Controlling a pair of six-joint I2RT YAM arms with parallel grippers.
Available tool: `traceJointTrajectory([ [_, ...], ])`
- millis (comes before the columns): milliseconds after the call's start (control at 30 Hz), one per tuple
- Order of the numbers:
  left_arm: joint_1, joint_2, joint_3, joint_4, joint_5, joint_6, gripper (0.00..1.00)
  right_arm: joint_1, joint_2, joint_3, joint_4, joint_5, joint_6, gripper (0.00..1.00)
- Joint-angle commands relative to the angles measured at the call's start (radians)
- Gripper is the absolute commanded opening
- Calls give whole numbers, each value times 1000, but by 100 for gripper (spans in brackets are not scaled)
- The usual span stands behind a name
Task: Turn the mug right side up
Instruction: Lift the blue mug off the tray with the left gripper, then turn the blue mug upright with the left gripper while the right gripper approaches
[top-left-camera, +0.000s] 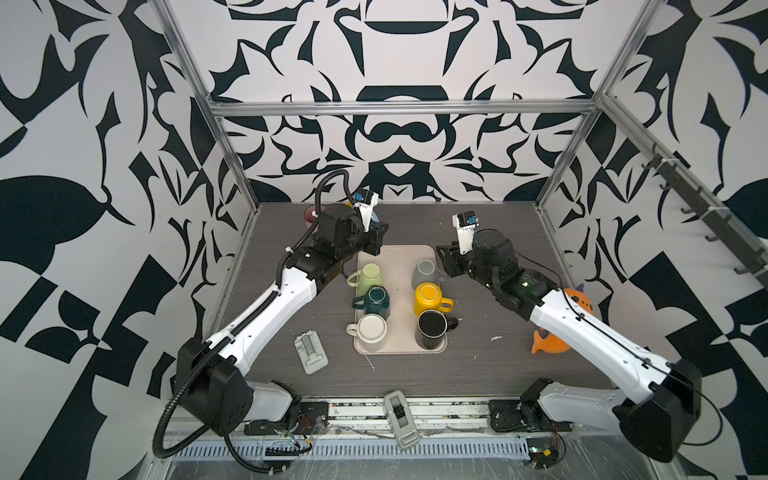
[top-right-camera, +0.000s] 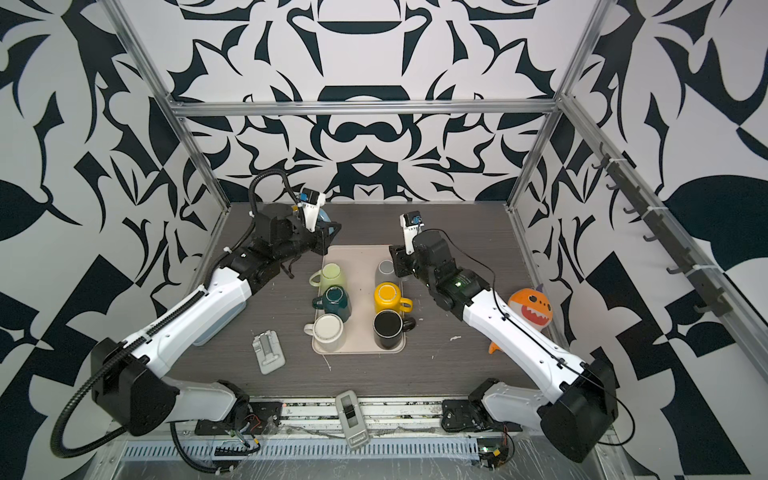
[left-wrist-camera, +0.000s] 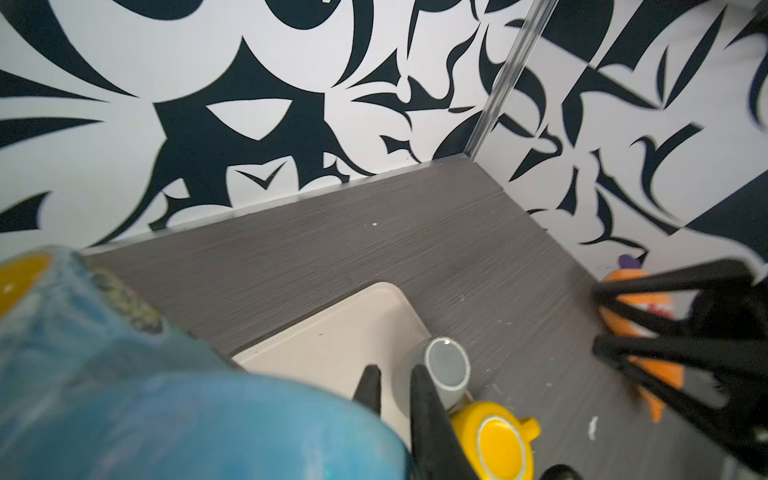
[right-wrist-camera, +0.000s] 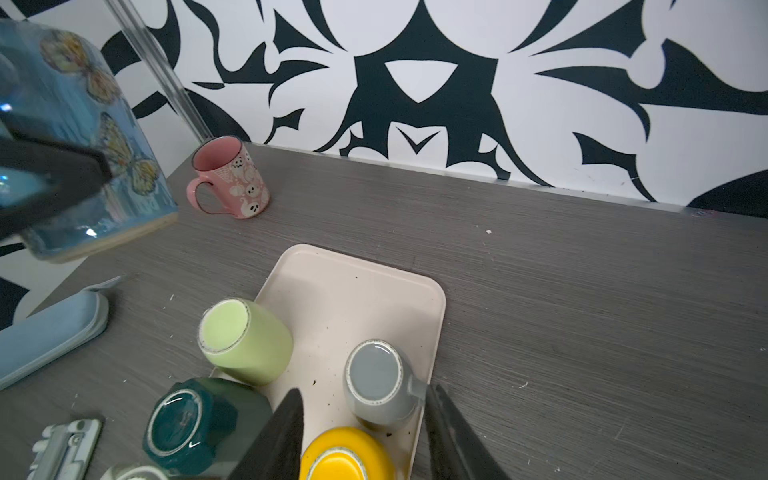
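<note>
My left gripper is shut on a blue butterfly mug and holds it in the air over the back left of the table. The mug's tan base ring faces down in the right wrist view, slightly tilted. In both top views only a sliver of the mug shows behind the left gripper. My right gripper hangs part open high over the beige tray, with an upside-down grey mug well below it.
On the tray also stand green, teal, white, yellow and black mugs. A pink mug stands upright at the back left. An orange shark toy and a grey clip are nearby.
</note>
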Motion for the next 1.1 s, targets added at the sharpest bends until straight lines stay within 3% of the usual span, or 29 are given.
traceJointTrajectory([
  [0, -32, -61, -41, 146, -128, 248, 0, -13, 13, 110, -39, -107, -33, 49],
  [300, -116, -94, -109, 197, -131, 547, 0, -27, 122, 301, -133, -337, -56, 55],
  [667, -116, -89, -81, 133, 88, 610, 0, -26, 171, 315, -102, -476, 3, 61],
  [1067, -116, -21, -32, 82, 159, 608, 0, -27, 208, 312, -17, -595, 101, 67],
])
